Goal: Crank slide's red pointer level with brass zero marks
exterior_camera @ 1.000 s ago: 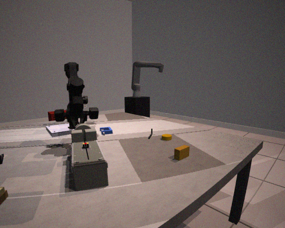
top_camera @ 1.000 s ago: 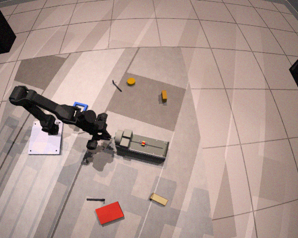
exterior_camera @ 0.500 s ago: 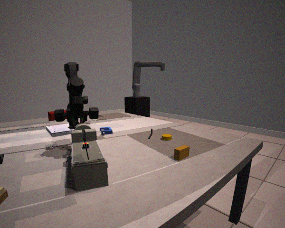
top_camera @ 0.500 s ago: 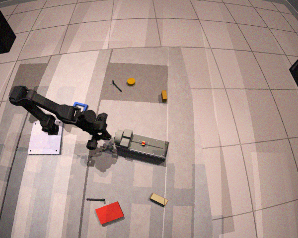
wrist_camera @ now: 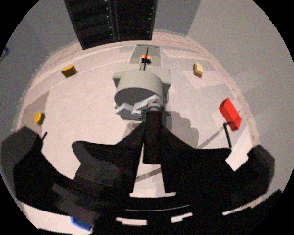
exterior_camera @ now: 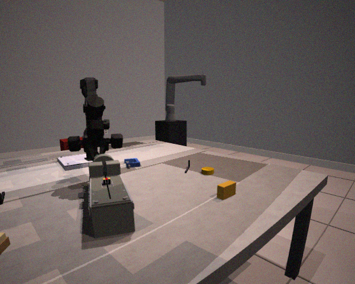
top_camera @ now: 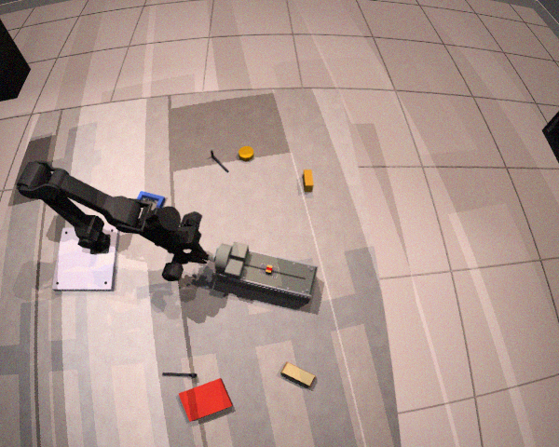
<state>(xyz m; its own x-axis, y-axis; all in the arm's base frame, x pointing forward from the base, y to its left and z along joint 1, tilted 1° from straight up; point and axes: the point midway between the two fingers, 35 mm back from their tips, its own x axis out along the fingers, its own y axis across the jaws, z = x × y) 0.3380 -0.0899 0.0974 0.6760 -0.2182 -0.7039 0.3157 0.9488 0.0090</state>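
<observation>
gripper [top_camera: 206, 258] [wrist_camera: 150, 125] pinching black handle [wrist_camera: 152, 137] at machine's [top_camera: 279, 277] [exterior_camera: 112, 218] [wrist_camera: 139, 88] crank end. red pointer [top_camera: 268, 269] [exterior_camera: 106, 178] [wrist_camera: 146, 57] on machine's top slot, looks near level with marks; exact match can't be told. best: tiny slow turns, wrist following handle's arc, stop dead level, spread fingers straight, back off without nudging. blue tray [top_camera: 150, 197] [exterior_camera: 132, 162] [wrist_camera: 81, 223] beside arm; contents unclear.

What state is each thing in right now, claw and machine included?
Claw: shut on the crank handle.
Crank handle: gripped, not let go.
Red pointer: partway along the slot; exact match with the zero marks, cannot tell.
Red block: lying flat.
Yellow disc: lying flat.
</observation>
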